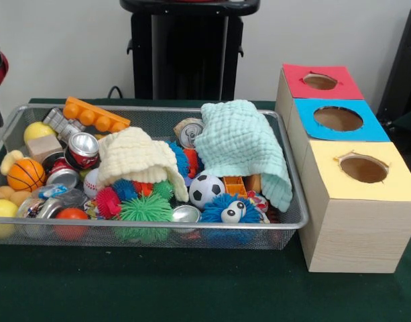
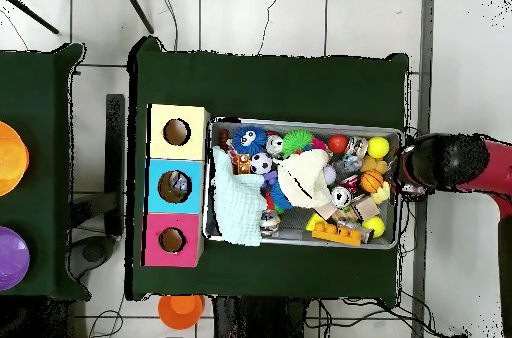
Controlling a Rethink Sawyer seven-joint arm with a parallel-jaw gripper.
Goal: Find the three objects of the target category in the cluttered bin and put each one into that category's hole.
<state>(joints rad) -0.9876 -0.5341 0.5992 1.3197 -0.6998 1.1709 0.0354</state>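
Note:
A wire mesh bin (image 1: 296, 201) holds a jumble of toys. A mint cloth (image 1: 242, 144) and a cream cloth (image 1: 135, 157) lie over part of it and hide what is beneath. Showing are a soccer ball (image 1: 206, 190), a basketball (image 1: 25, 174), drink cans (image 1: 82, 149), an orange brick (image 1: 96, 115), a green spiky ball (image 1: 145, 209) and a blue furry toy (image 1: 225, 213). Beside the bin stand three boxes with round holes: yellow (image 1: 326, 168), blue (image 1: 309, 111) and red (image 1: 292, 74). My gripper (image 2: 408, 178) hangs just outside the bin's far short end, holding nothing that I can see.
The red arm (image 2: 460, 162) reaches in from the side opposite the boxes. Green cloth (image 1: 158, 288) covers the table around the bin. An orange bowl (image 2: 8, 159) and a purple bowl (image 2: 8, 259) sit on a neighbouring table. An orange tub (image 2: 181, 308) stands on the floor.

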